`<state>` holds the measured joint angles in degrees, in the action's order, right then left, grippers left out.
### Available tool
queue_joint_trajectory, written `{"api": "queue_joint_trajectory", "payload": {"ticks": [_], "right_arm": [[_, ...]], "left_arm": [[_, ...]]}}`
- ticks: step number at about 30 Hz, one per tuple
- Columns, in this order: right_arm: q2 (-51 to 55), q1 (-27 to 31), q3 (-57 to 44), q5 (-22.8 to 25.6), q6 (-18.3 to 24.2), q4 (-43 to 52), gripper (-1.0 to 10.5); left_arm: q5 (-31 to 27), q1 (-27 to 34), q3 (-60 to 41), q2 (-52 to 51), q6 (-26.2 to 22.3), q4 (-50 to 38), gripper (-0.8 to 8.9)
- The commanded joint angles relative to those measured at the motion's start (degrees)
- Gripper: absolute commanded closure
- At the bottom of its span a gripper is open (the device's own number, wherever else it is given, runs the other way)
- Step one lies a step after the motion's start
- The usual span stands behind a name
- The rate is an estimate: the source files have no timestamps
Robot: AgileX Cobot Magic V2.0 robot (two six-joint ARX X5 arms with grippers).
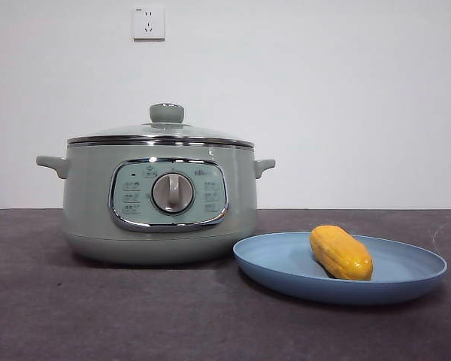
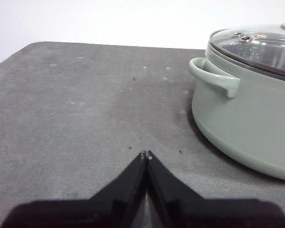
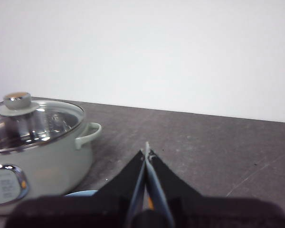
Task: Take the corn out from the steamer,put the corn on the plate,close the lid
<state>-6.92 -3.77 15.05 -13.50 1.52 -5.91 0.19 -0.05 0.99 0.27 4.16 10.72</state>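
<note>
Corn (image 1: 340, 253): lay tilted on the plate (image 1: 286, 259), about at its middle.
Plate: sat on the dark surface (image 1: 98, 308), just beside the pot (image 1: 86, 203).
Lid (image 1: 162, 133): was on the pot, knob up.
Left tool (image 2: 146, 155): clenched with nothing in it, low over the surface near the pot's handle.
Right tool (image 3: 147, 153): clenched too, empty, off to the pot's other side.

steamer (image 1: 159, 203) seen on dark table (image 1: 98, 316), dial facing the camera | lid (image 1: 161, 132) seated on its rim | corn (image 1: 340, 253) laid on plate (image 1: 346, 269), just beside steamer | wall socket (image 1: 149, 22) seen above
</note>
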Motion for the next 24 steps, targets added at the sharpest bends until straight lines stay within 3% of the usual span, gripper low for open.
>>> {"api": "queue_joint_trajectory", "payload": {"ticks": [1,8,17,24], "right_arm": [[2.34,0.11,-6.36,0.15,-0.66,5.11,9.5],[6.91,0.11,-14.27,0.24,-1.95,8.04,9.5],[6.84,0.13,-14.75,0.04,-2.14,-3.89,9.5],[6.84,0.13,-14.75,0.11,-5.07,-3.41,9.5]], "left_arm": [[-0.07,0.15,-0.79,-0.09,0.5,-0.15,8.17],[-0.07,0.15,-0.79,-0.09,0.5,-0.17,8.17],[-0.07,0.15,-0.79,-0.09,0.5,-0.17,8.17],[-0.07,0.15,-0.79,-0.09,0.5,-0.17,8.17]]}}
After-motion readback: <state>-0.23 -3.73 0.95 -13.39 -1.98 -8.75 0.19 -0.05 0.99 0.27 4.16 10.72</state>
